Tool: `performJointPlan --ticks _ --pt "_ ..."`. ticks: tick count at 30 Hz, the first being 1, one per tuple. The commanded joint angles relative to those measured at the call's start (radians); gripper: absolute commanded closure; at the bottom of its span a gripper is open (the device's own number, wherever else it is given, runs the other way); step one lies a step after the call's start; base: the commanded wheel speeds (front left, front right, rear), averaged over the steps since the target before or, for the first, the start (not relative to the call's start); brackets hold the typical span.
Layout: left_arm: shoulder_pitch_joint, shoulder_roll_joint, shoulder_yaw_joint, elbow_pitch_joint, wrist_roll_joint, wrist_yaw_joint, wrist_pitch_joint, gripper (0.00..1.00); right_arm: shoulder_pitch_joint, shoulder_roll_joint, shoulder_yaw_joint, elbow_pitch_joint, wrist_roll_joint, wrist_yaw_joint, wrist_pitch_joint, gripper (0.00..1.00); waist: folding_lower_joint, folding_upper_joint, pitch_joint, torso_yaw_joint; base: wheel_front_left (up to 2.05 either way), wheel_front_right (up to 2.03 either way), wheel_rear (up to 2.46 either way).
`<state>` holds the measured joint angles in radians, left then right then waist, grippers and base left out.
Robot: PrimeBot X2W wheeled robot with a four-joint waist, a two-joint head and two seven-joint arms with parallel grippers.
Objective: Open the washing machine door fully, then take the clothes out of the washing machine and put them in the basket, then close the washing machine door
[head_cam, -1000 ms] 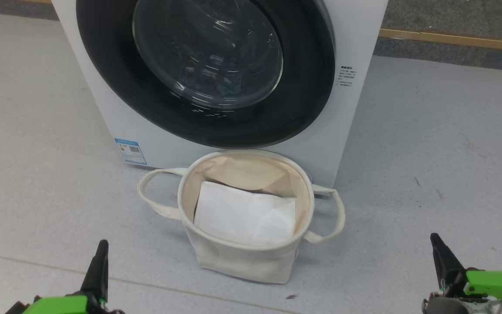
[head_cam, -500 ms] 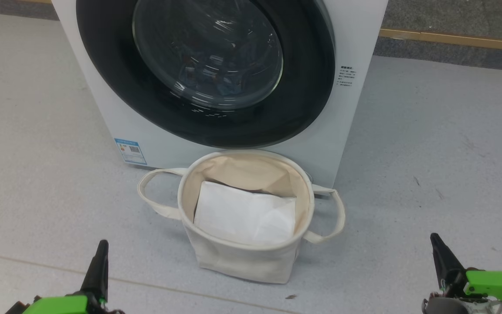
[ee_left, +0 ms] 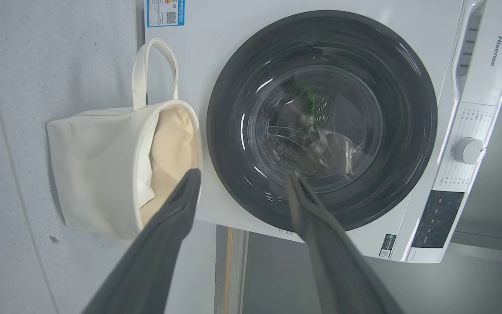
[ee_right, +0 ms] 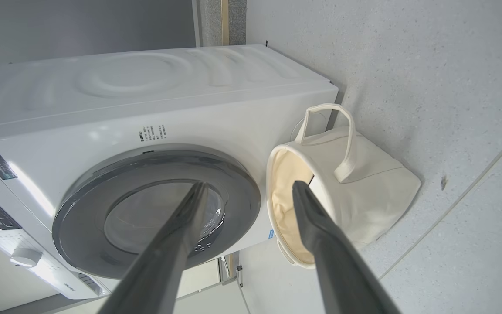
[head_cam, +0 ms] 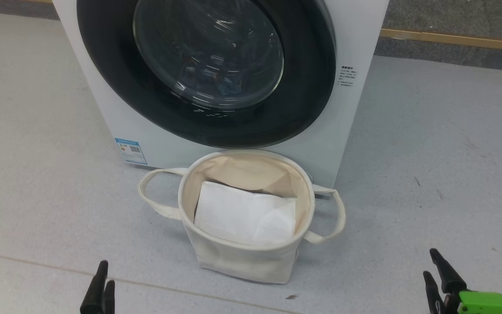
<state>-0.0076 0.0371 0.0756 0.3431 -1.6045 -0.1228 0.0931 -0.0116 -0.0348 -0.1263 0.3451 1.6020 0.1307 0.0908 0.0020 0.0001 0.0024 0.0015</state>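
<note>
The white washing machine [head_cam: 357,30] stands ahead with its washing machine door [head_cam: 103,69] shut, a glossy black ring around dark glass. The clothes are hidden behind that reflective glass. The cream basket [head_cam: 242,264] sits on the floor right in front of the machine, under the door. My left gripper [head_cam: 106,274] is low at the left and my right gripper [head_cam: 429,261] low at the right, both well short of the basket. In the wrist views the left gripper [ee_left: 243,173] and right gripper [ee_right: 249,184] stand open with nothing between the fingers.
A folded white sheet [head_cam: 242,213] lies inside the basket. A blue label [head_cam: 130,150] marks the machine's lower left corner. The control panel with a knob [ee_left: 469,150] runs along the machine's top. Grey floor surrounds everything, with a wooden strip [head_cam: 451,40] at the back right.
Both grippers have gone from shut to open and now sit lower in the head view. The machine, door and basket have not moved.
</note>
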Motion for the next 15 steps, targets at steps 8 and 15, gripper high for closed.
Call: performJointPlan --ticks 8,15 --pt "-0.04 0.006 0.011 -0.06 0.03 -0.001 -0.034 0.0 -0.046 -0.005 0.007 -0.06 -0.031 0.0 -0.031 0.0 -0.0019 -0.0001 0.004 0.003 0.0 0.0 0.0" --pt "-0.045 0.006 0.029 -0.087 0.074 -0.002 -0.058 0.0 -0.06 -0.005 0.011 -0.077 -0.081 0.0 -0.055 0.0 -0.0019 -0.0001 0.006 0.006 0.0 0.0 0.0"
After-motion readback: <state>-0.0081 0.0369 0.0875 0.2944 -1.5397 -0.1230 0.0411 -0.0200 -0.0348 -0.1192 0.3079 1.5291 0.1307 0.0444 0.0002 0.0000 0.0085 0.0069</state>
